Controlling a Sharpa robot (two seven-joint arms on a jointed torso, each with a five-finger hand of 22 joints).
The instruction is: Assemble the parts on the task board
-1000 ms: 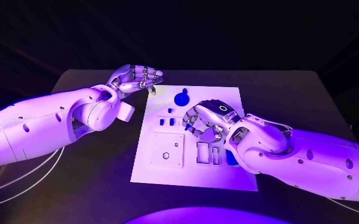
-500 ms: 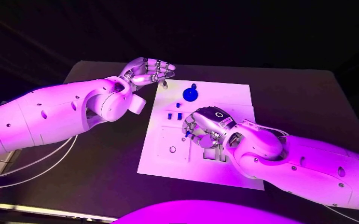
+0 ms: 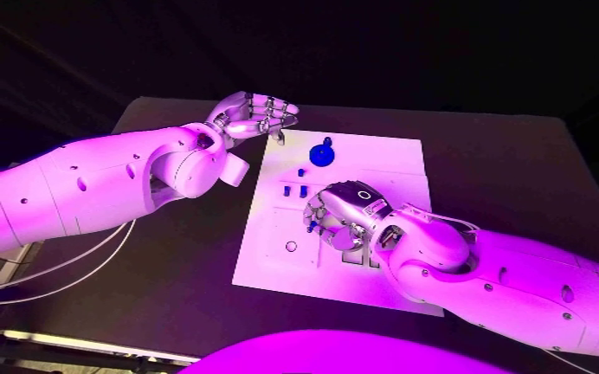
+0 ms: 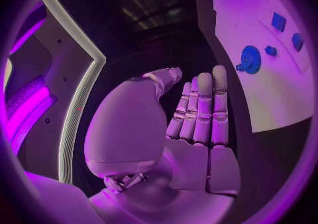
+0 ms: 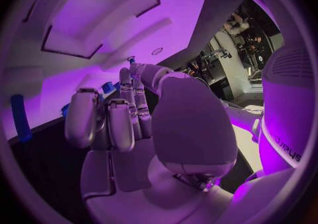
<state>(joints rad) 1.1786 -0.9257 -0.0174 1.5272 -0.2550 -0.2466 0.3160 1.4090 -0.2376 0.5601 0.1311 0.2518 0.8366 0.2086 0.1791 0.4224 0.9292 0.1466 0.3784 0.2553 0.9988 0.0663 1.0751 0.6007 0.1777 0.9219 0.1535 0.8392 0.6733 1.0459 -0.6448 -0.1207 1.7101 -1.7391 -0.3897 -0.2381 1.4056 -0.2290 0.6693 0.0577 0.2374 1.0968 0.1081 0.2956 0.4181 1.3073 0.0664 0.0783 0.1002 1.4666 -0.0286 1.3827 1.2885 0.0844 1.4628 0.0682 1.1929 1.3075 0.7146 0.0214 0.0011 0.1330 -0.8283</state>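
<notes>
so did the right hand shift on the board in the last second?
Cannot tell: the right hand hangs over the board's middle as before; the camera itself moved.

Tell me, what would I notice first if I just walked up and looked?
Probably the two big white arms meeting over the white task board in the middle of the black table. The right hand hangs low over the board's middle, the left hand hovers by its far corner, near a round blue gear.
</notes>
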